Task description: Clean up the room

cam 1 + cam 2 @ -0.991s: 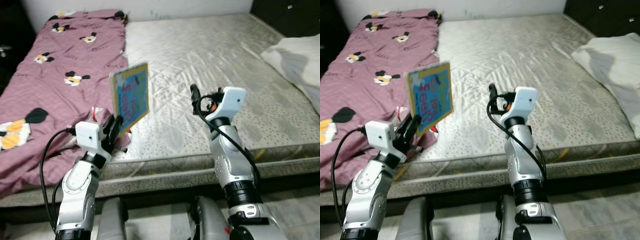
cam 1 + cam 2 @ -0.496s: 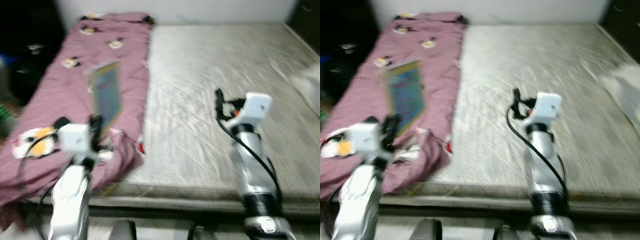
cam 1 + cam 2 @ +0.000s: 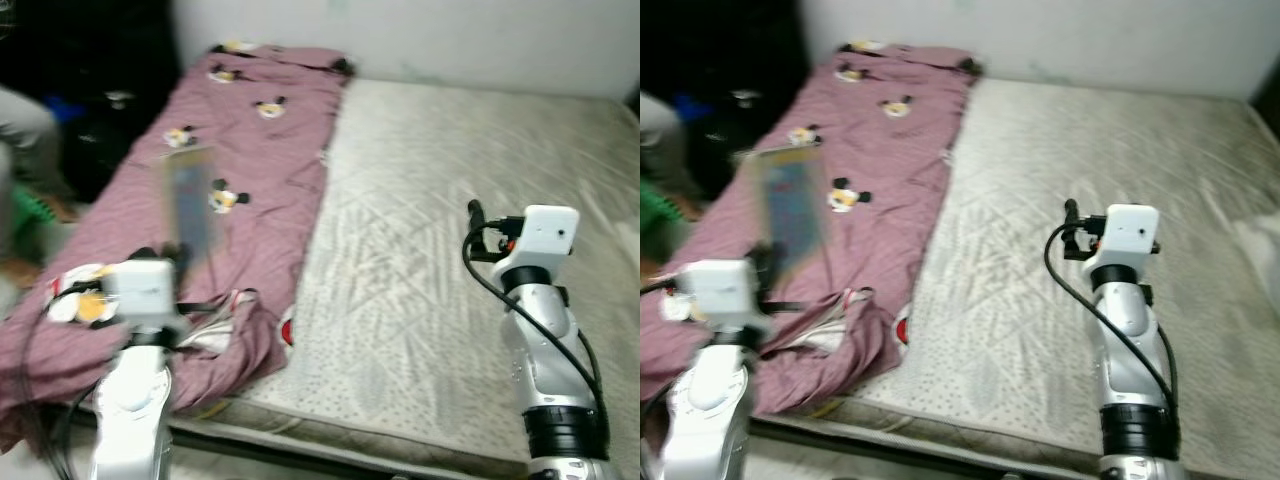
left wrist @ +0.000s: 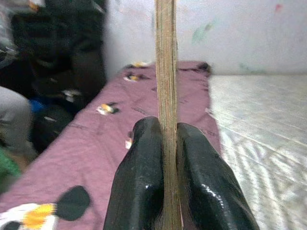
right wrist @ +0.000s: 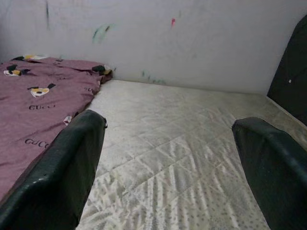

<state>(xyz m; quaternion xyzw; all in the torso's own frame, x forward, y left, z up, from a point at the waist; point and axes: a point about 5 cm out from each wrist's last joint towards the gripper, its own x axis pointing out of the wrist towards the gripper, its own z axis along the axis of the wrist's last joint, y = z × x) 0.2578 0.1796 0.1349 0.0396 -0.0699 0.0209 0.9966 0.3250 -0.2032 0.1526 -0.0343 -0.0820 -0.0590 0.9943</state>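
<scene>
- Bedroom scene, left eye view: bare quilted mattress (image 3: 440, 230) against a pale wall (image 3: 450, 40), maroon cartoon-print blanket (image 3: 240, 170) along its left side. Whole frame has swung left versus 1.0 s ago: that is camera motion, not the bed moving. The white pillow seen at the right edge back then is out of frame, and dark clutter (image 3: 100, 100) plus part of a seated person (image 3: 25, 130) now show at far left.
- Same view: left gripper (image 3: 172, 262) holds the book (image 3: 190, 205) upright over the blanket. Book is motion-blurred, cover unreadable; 1.0 s ago it was sharp and sat above the blanket/mattress seam.
- Same view: right gripper (image 3: 476, 214) raised over the mattress, nothing in it, higher than 1.0 s ago.
- Right eye view: same layout. Book (image 3: 790, 205) blurred above the blanket (image 3: 890, 150), right arm standing over the mattress (image 3: 1040, 200).
- Left wrist view: book (image 4: 166, 72) seen edge-on, a thin tan strip, clamped tight between both black fingers (image 4: 139, 182). Blanket (image 4: 105, 139) and mattress (image 4: 259, 110) behind, dark clutter off to one side.
- Right wrist view: fingers (image 5: 67, 163) spread wide apart, empty gap between them. Beyond: mattress (image 5: 172, 143), blanket (image 5: 43, 96), wall (image 5: 168, 33) with small paint marks, dark cabinet edge (image 5: 290, 72).
</scene>
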